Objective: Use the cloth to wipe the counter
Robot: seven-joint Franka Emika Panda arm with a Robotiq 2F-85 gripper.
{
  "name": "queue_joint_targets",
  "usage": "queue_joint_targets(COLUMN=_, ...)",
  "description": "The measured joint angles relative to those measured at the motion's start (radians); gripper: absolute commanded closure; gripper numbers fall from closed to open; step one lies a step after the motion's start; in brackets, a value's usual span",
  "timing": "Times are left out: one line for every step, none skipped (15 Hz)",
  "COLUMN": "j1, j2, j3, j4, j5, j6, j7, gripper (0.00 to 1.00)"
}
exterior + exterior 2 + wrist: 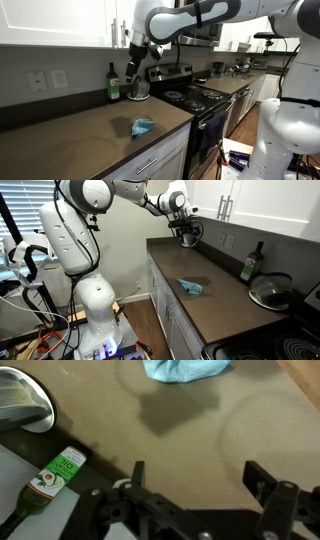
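Note:
A crumpled light-blue cloth (144, 126) lies on the brown counter (80, 135) near its front edge. It also shows in an exterior view (191, 285) and at the top of the wrist view (185, 369). My gripper (134, 66) hangs high above the counter, well clear of the cloth, near the back wall in an exterior view (187, 236). In the wrist view its two fingers (196, 478) are spread wide apart with nothing between them, over bare counter.
A green glass bottle (113, 83) stands by the back wall, also in the wrist view (45, 484). A see-through bowl-like dish (139, 90) sits beside it. A black stove (200, 97) adjoins the counter. White upper cabinets (250, 205) hang above.

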Motion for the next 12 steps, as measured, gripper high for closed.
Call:
queue_joint_targets(j1=0.0, j2=0.0, j3=0.0, j4=0.0, j5=0.0, j6=0.0, j7=0.0, gripper=0.0)
queue_joint_targets(j1=0.0, j2=0.0, j3=0.0, j4=0.0, j5=0.0, j6=0.0, j7=0.0, gripper=0.0)
queue_joint_targets(j1=0.0, j2=0.001, j3=0.0, j4=0.0, j5=-0.001, j6=-0.007, j7=0.005, gripper=0.0)
queue_joint_targets(j1=-0.004, j2=0.012, j3=0.0, j4=0.0, j5=-0.03, j6=-0.025, j7=0.044, gripper=0.0)
queue_joint_targets(j1=-0.012, j2=0.031, j3=0.0, j4=0.0, j5=-0.066, j6=-0.038, j7=0.094, gripper=0.0)
queue_joint_targets(j1=-0.021, j2=0.057, j3=-0.001, j4=0.0, j5=-0.097, j6=-0.047, j7=0.138, gripper=0.0)
queue_joint_targets(j1=-0.032, j2=0.086, j3=-0.006, j4=0.001, j5=-0.121, j6=-0.058, j7=0.177, gripper=0.0)
queue_joint_targets(j1=-0.04, j2=0.114, j3=-0.013, j4=0.002, j5=-0.136, j6=-0.072, j7=0.209, gripper=0.0)
queue_joint_targets(j1=-0.046, j2=0.139, j3=-0.022, j4=0.005, j5=-0.14, j6=-0.094, j7=0.237, gripper=0.0)
queue_joint_targets(j1=-0.052, j2=0.161, j3=-0.031, j4=0.012, j5=-0.141, j6=-0.115, j7=0.257, gripper=0.0)
queue_joint_targets(j1=-0.054, j2=0.173, j3=-0.037, j4=0.013, j5=-0.141, j6=-0.115, j7=0.259, gripper=0.0)
queue_joint_targets(j1=-0.054, j2=0.176, j3=-0.038, j4=0.013, j5=-0.141, j6=-0.115, j7=0.259, gripper=0.0)
